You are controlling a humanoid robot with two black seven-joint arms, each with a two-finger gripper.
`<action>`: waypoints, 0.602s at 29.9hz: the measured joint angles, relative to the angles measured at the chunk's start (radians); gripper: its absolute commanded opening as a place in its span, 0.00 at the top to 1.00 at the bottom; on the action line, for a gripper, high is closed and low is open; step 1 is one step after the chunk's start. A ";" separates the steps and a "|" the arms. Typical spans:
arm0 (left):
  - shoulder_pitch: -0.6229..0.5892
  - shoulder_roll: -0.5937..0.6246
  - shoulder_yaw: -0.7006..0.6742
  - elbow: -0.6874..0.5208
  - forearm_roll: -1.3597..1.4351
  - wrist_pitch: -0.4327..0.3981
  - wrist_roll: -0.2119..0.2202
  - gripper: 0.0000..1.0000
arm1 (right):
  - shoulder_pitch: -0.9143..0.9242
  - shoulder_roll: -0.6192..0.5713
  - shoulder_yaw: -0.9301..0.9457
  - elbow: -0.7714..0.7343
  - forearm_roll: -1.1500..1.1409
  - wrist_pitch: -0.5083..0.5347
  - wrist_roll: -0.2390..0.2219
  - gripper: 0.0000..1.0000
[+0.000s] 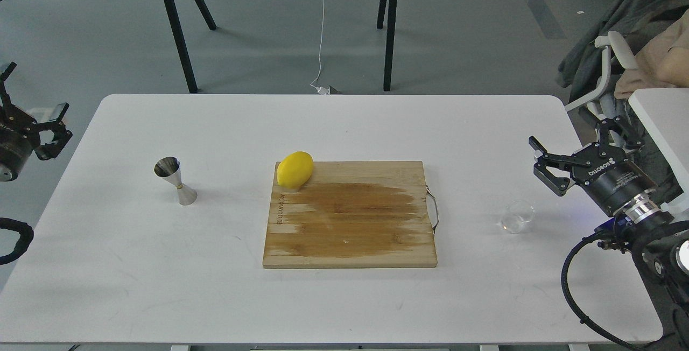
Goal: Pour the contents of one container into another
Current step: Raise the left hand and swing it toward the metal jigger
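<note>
Nothing is poured yet, as far as I can judge: the glass cup [518, 216] sits untouched on the table [344, 125] at the right, just left of my right gripper [543, 167], whose fingers are spread with nothing in them, and the steel jigger [176, 180] stands upright well apart at the left. My left gripper [40, 130] hangs off the table's left edge, fingers apart and empty too. Between cup and jigger lies the wooden cutting board [350, 216], a lemon [294, 169] on its far-left corner, so I must carry the cup across them.
</note>
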 measured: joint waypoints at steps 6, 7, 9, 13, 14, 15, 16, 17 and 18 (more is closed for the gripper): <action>0.000 0.006 0.000 0.000 0.000 0.000 0.000 0.00 | 0.007 0.001 0.000 0.002 0.001 0.000 0.000 0.01; 0.000 0.007 0.000 0.000 0.000 0.000 0.000 0.00 | 0.007 0.002 0.000 0.003 0.001 0.000 0.000 0.01; 0.000 0.008 -0.001 0.001 0.000 0.000 0.000 0.00 | 0.007 0.002 0.000 0.003 0.001 0.000 0.000 0.01; 0.000 0.009 -0.025 0.009 -0.001 0.000 0.000 0.00 | 0.005 0.003 0.000 0.005 0.001 0.000 0.000 0.01; 0.000 0.011 -0.032 0.015 0.001 0.000 0.000 0.00 | 0.004 0.004 0.000 0.005 0.001 0.000 0.000 0.01; 0.000 0.017 -0.035 0.020 0.005 0.000 0.000 0.00 | 0.004 0.004 0.000 0.005 0.001 0.000 0.000 0.01; -0.001 0.028 -0.036 0.025 0.010 0.000 0.000 0.00 | 0.004 0.004 0.000 0.005 0.001 0.000 0.000 0.01; -0.005 0.044 -0.036 0.027 0.018 0.000 0.000 0.00 | 0.004 0.005 0.000 0.005 0.001 0.000 0.000 0.01; -0.010 0.063 -0.036 0.029 0.034 0.000 0.000 0.00 | 0.004 0.005 0.000 0.005 0.001 0.000 0.000 0.01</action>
